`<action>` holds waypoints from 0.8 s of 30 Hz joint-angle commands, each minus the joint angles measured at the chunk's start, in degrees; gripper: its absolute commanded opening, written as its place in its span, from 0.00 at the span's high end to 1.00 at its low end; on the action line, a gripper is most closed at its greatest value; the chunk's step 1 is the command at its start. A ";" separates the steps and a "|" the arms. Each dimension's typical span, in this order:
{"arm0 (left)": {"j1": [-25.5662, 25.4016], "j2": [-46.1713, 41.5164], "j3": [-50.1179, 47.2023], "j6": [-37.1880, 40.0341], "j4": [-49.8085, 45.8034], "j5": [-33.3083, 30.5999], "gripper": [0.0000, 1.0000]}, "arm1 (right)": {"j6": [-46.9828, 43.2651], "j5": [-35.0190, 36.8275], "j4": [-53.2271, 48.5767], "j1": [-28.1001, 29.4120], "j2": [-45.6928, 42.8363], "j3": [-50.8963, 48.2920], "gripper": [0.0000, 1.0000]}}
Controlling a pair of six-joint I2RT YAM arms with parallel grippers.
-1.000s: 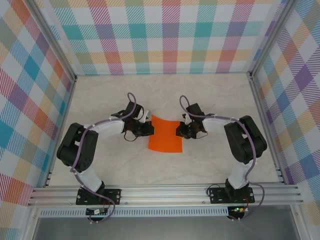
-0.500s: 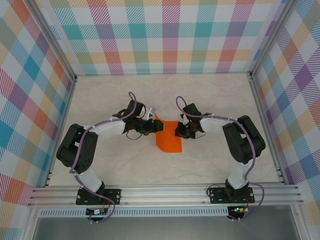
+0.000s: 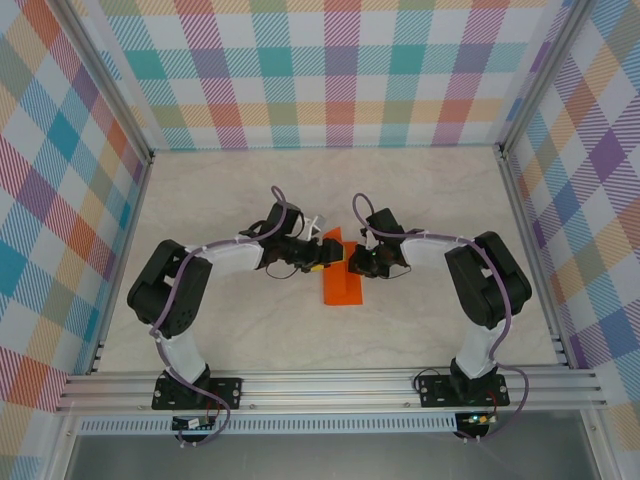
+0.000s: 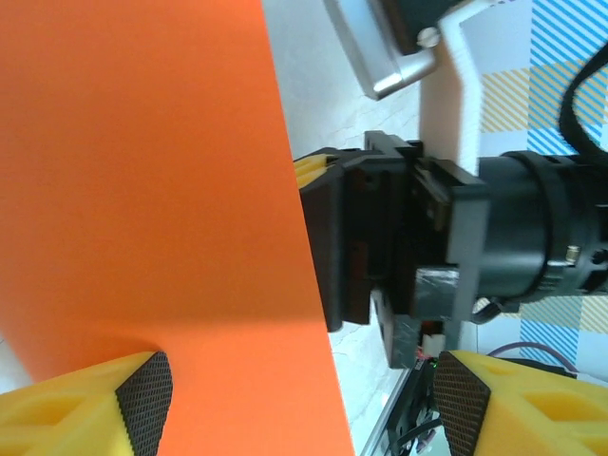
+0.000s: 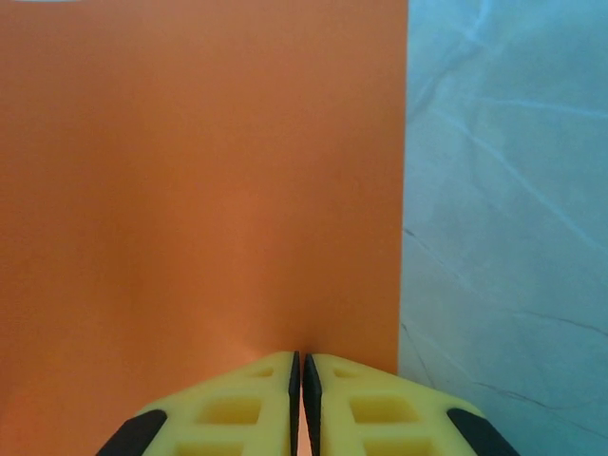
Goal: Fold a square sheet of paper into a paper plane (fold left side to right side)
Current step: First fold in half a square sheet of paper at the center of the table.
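orange sheet of paper (image 3: 341,284), one, folded narrow, lay mid-bench (image 3: 250,200) between two arms; left gripper (image 4: 299,399) stood with fingers apart beside it, right gripper (image 5: 299,380) pressed together, pressing down on its top.

I find nothing I can read in any of my views: no text, label, brand, number or sign.
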 commanded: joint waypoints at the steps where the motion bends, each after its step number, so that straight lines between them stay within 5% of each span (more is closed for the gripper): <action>1: -0.92 1.35 1.51 -1.46 3.10 1.89 0.25 | 0.71 0.56 -0.80 0.76 1.50 -2.51 0.85; 15: -1.01 2.57 1.95 -0.97 2.18 0.63 0.33 | -1.94 2.24 -6.37 -4.16 -16.53 -2.81 0.60; 24: -1.10 2.53 2.03 -0.71 1.62 0.61 0.40 | 2.87 -11.93 1.96 -3.88 -10.47 -1.81 0.54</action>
